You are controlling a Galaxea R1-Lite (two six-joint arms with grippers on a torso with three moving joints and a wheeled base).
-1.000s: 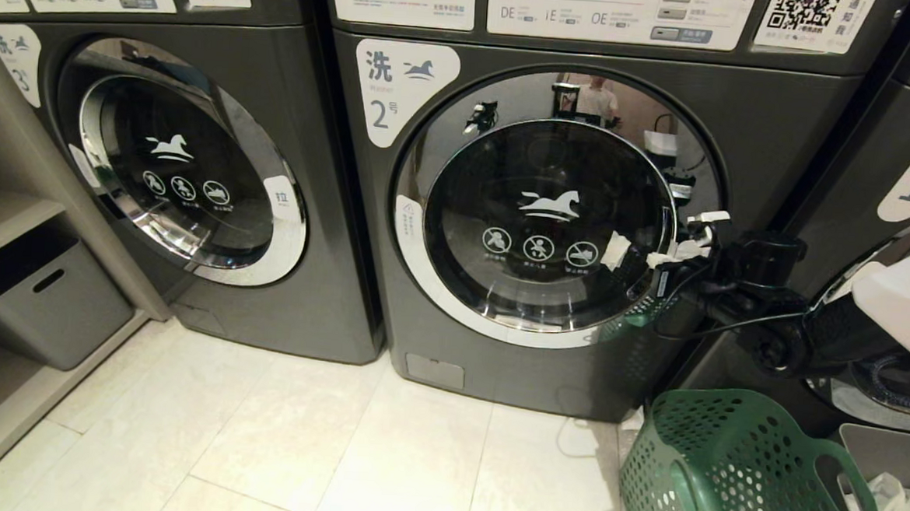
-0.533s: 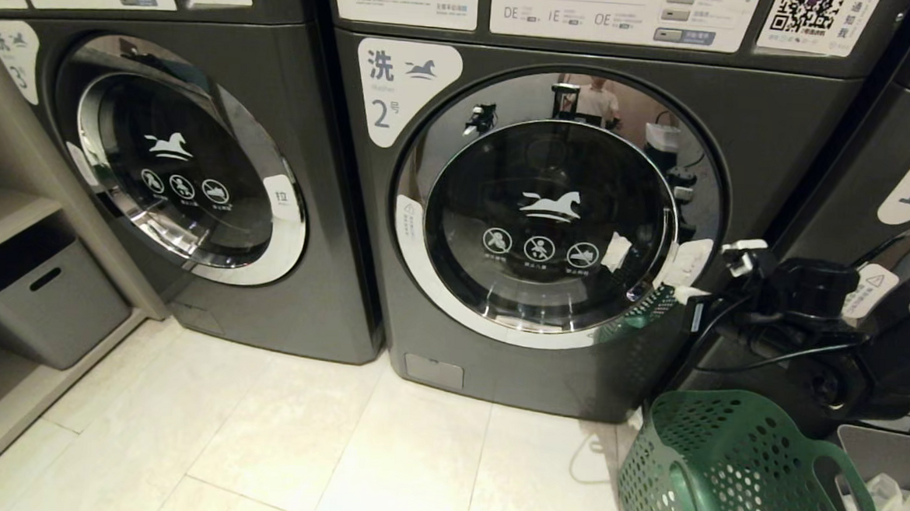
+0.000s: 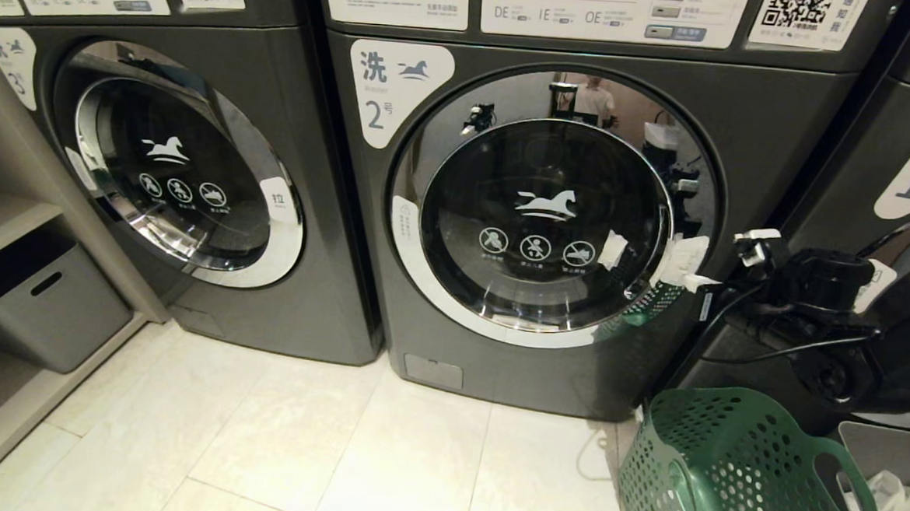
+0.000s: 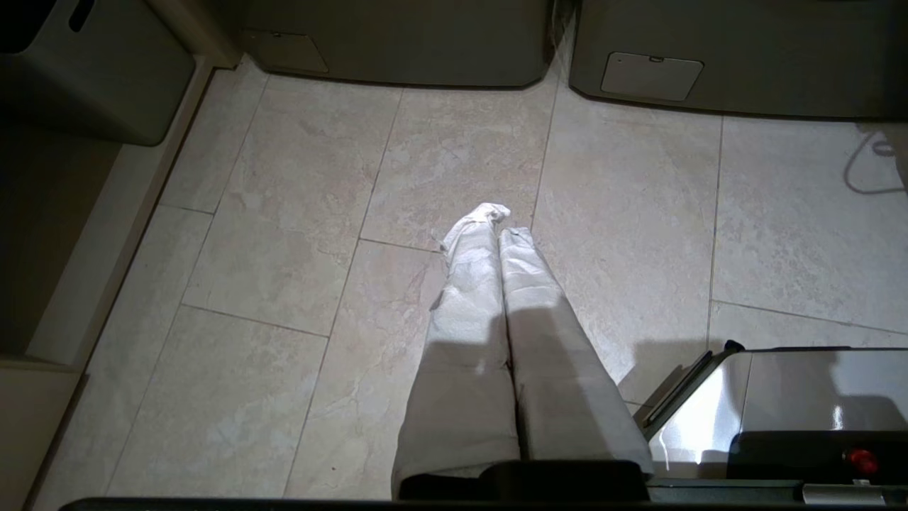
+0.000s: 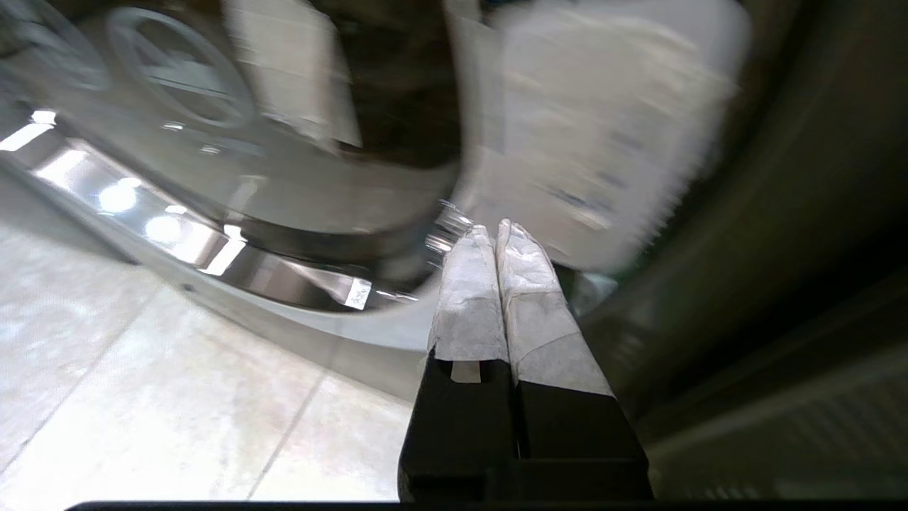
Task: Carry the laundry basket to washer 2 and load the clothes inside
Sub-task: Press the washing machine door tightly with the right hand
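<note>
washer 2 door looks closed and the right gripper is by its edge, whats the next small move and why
Probably hook the shut right gripper behind the white pull tab on the right rim of the washer 2 door and draw it outward. The door is closed and the green laundry basket waits on the floor, so loading cannot start yet.

the right gripper [image 3: 723, 262] has drawn back from washer 2's door [image 3: 547, 213].
</note>
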